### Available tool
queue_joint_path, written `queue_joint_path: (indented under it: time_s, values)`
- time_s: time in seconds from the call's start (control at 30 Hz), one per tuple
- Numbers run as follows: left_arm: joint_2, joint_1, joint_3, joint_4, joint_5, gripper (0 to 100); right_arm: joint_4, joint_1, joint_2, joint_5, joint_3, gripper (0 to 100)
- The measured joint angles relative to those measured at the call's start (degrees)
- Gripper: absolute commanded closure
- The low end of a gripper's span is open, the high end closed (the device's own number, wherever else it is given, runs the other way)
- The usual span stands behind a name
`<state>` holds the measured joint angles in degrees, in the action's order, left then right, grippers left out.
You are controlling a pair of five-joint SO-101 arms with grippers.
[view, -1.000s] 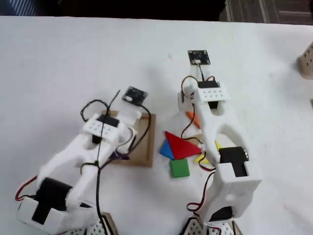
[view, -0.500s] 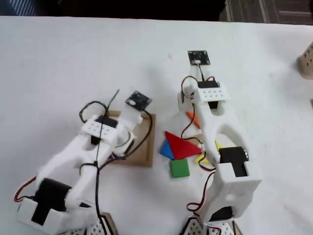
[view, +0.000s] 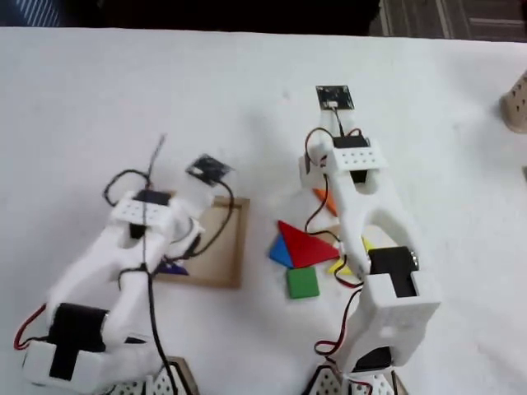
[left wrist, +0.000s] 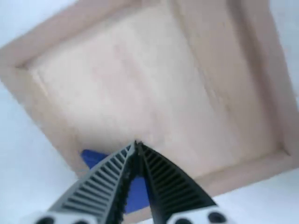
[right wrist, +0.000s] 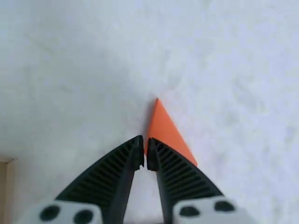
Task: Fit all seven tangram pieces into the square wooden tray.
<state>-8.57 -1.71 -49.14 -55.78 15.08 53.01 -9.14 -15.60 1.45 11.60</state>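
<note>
The square wooden tray [view: 221, 243] lies under the left arm, its floor [left wrist: 154, 88] bare but for a dark blue piece in the near left corner. My left gripper [left wrist: 137, 145] is shut, its tips over the tray's floor. The dark blue piece [left wrist: 99, 160] lies beneath the fingers; in the high view the same piece [view: 172, 267] peeks out below the arm. My right gripper [right wrist: 145, 154] is shut, its tips against the edge of the orange triangle [right wrist: 166, 133] on the cloth. Beside the right arm lie the orange triangle [view: 324, 200], a red triangle [view: 306, 243], a blue triangle [view: 281, 252], a green square [view: 302, 282] and a partly hidden yellow piece [view: 344, 266].
White cloth covers the table. A tan perforated object [view: 516, 104] stands at the far right edge. A corner of the tray [right wrist: 3, 186] shows in the right wrist view. Open cloth stretches behind both arms.
The left arm has swung to the left, and the tray has slid left and turned slightly with it. The right arm and the loose pieces have stayed put.
</note>
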Motion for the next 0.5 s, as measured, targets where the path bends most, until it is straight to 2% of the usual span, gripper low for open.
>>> queue_joint_path:
  time_s: [0.3,0.5]
  values:
    - [-14.5,3.2,-8.6,6.1,0.0,98,0.1,0.0,0.0,0.0,0.0,98.1]
    - [-21.5,5.8,-10.5,6.4,0.0,98,5.7,0.0,0.0,0.0,-2.5,98.1]
